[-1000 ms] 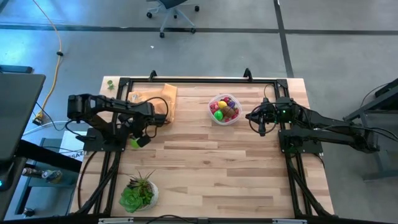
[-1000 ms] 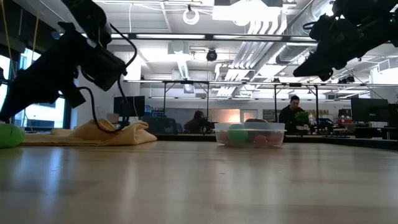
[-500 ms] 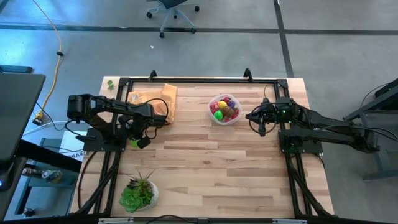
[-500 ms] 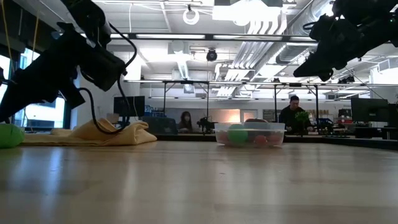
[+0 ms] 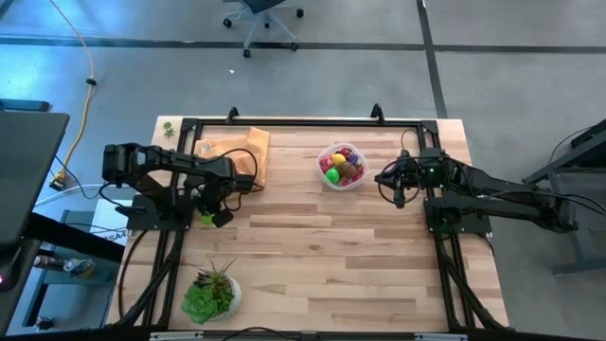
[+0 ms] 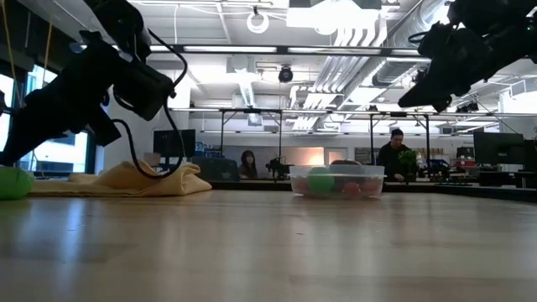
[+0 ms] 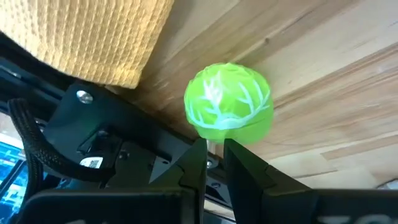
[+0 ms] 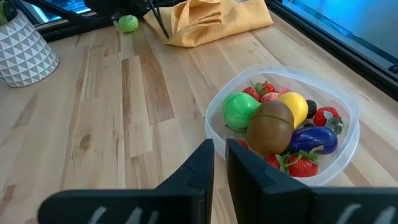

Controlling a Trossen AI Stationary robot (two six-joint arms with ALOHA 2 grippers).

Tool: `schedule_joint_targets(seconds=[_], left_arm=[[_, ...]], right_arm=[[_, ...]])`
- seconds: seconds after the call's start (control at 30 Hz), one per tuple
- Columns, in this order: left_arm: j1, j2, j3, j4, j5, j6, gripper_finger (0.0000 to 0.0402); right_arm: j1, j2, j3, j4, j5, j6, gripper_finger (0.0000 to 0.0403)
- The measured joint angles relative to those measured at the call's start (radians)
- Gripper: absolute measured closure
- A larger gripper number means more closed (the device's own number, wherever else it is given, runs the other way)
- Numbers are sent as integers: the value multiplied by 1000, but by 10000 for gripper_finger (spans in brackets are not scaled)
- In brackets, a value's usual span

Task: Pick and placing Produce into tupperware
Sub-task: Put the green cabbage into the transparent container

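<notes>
Jaws on the left gripper [image 7: 214, 149] stand nearly together with only a thin slit between them, holding nothing; the green toy cabbage [image 7: 229, 104] lies on the desk [image 5: 322, 246] just ahead of the fingertips, close to the desk's left edge and near the tan cloth [image 5: 239, 152] at the far left corner. Over on the right, the right gripper [image 8: 219, 149] hangs above the desk with its jaws likewise almost closed and empty, just beside the clear tupperware [image 5: 342, 166], which sits toward the far edge, right of the middle. Inside the tub I can see a green ball, a brown piece, something yellow, a purple piece and several red ones. A potted plant [image 5: 210, 294] stands near the front left corner.
</notes>
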Motion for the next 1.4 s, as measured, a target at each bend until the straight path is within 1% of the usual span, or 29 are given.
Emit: schedule_joint_targets(seconds=[0.07,0.2,0.27,0.33,0.47,0.7,1.03,1.3,1.4], left_arm=[[1,0,6,-8,-24,9,355],[2,0,34,-143,-128,-12,355],[2,-1,33,-160,-146,-22,355],[2,-1,22,-138,-141,-21,355],[2,7,-6,-16,-101,-22,355],[2,6,-13,-43,-127,-52,355],[-7,6,-11,-17,-101,-56,357],[-7,6,-10,-14,-102,-63,388],[-7,6,-4,1,-86,-79,398]], right_arm=[[0,0,0,-5,0,0,373],[0,0,0,-4,0,0,373],[0,0,0,-4,0,0,373],[0,0,0,-4,0,0,373],[0,0,0,-6,0,0,373],[0,0,0,-6,0,0,373],[0,0,0,-13,0,0,373],[0,0,0,-17,0,0,373],[0,0,0,-17,0,0,373]])
